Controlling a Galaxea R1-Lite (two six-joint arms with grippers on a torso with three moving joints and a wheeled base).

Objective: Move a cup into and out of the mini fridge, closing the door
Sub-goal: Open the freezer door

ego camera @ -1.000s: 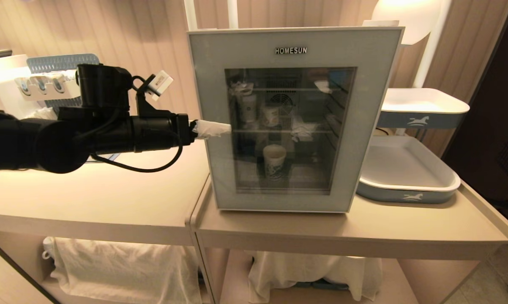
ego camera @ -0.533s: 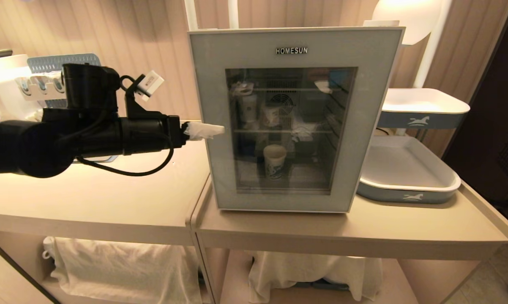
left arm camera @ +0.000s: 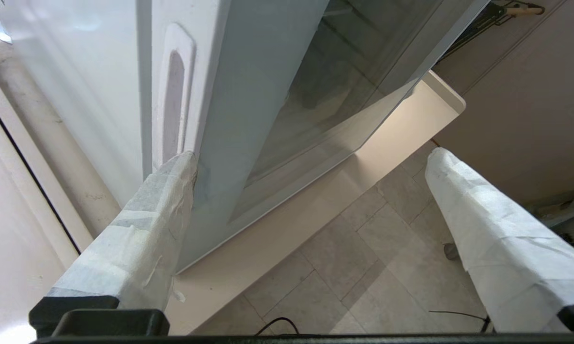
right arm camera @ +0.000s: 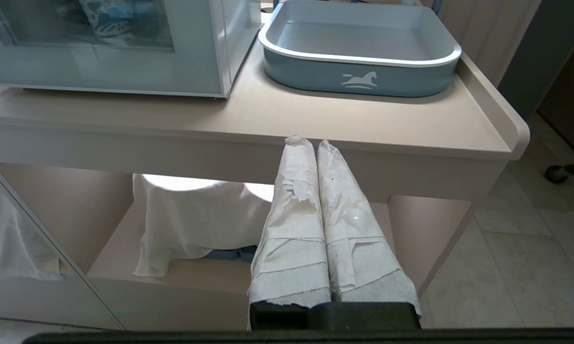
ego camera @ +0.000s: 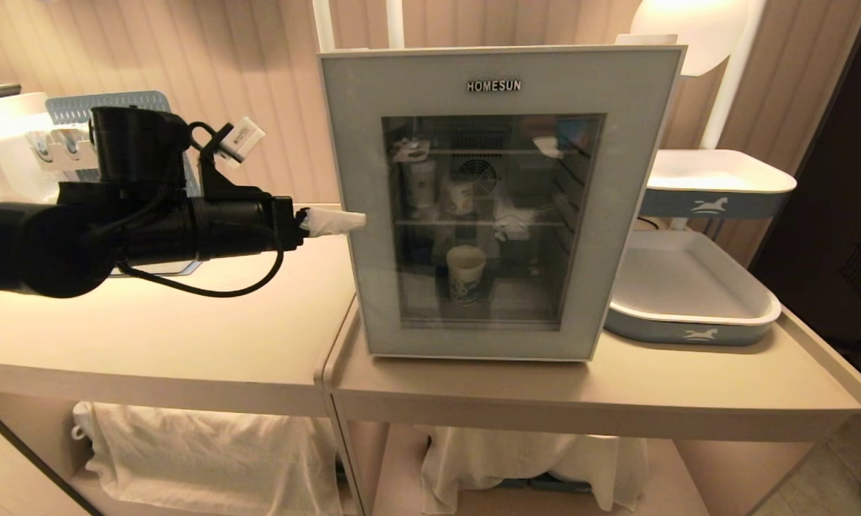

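The white mini fridge (ego camera: 498,201) stands on the table, its grey-framed glass door (ego camera: 359,143) shut flat against it. Through the glass, the cup (ego camera: 465,274) with its blue print sits upright on the lower shelf. My left gripper (ego camera: 337,221) reaches in from the left at mid-height of the door's left edge, open wide. In the left wrist view the left gripper (left arm camera: 313,155) has one wrapped finger (left arm camera: 163,200) against the door's edge by the recessed handle (left arm camera: 172,95); the other finger (left arm camera: 483,229) hangs free in front. My right gripper (right arm camera: 311,141) is parked shut below the table's front edge.
A blue and white tray (ego camera: 688,294) lies right of the fridge, with a second tray (ego camera: 717,183) on a stand behind it. More cups (ego camera: 459,195) stand on the fridge's upper shelf. A dish rack (ego camera: 72,143) sits far left. White cloths (ego camera: 208,451) hang under the tables.
My left arm has drawn back to the left, so its fingertip has slid from over the door's frame to the door's left edge. The door stays shut.
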